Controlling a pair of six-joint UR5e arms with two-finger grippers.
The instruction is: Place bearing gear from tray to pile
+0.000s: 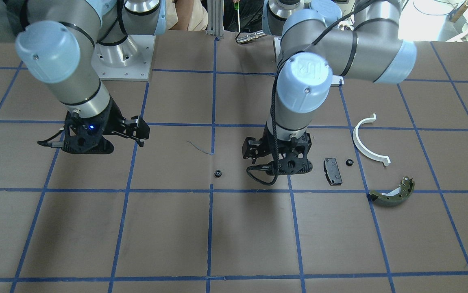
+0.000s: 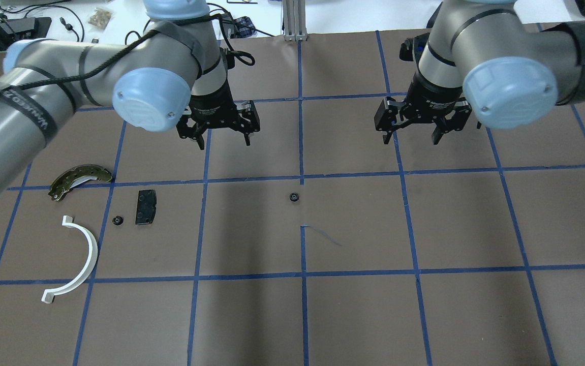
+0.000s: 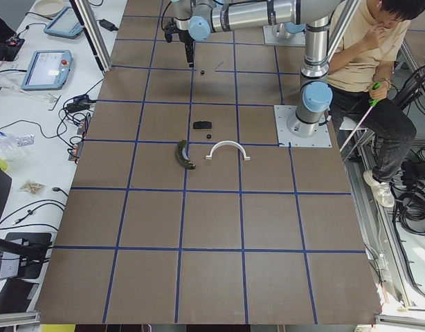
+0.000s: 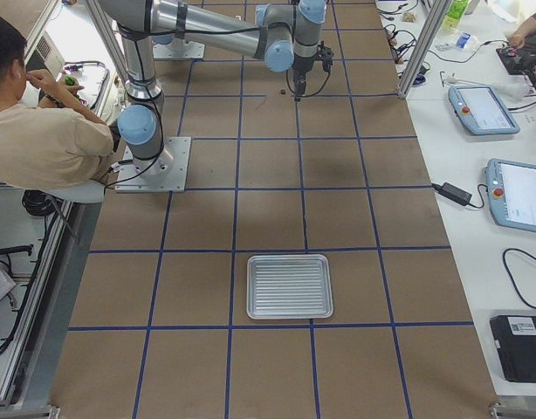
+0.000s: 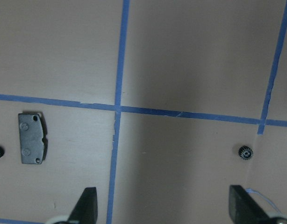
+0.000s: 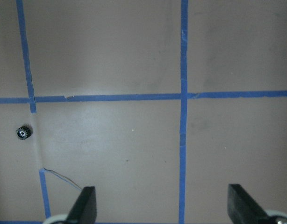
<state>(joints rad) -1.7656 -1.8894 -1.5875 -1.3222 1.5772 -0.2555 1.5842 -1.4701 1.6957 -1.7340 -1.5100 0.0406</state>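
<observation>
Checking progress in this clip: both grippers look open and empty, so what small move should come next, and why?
Probably the left gripper should shift over the lone gear at mid-table and lower onto it. That gripper is open, empty and on the pile's side, while the gear lies apart from the pile's black pad.

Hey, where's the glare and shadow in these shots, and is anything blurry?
Exterior front-facing: blown-out glare top right, soft shadow on the table. Left wrist: dark shadow band mid-frame, black pad washed grey, slightly soft. Right wrist: pale sheen beside the bearing gear.
</observation>
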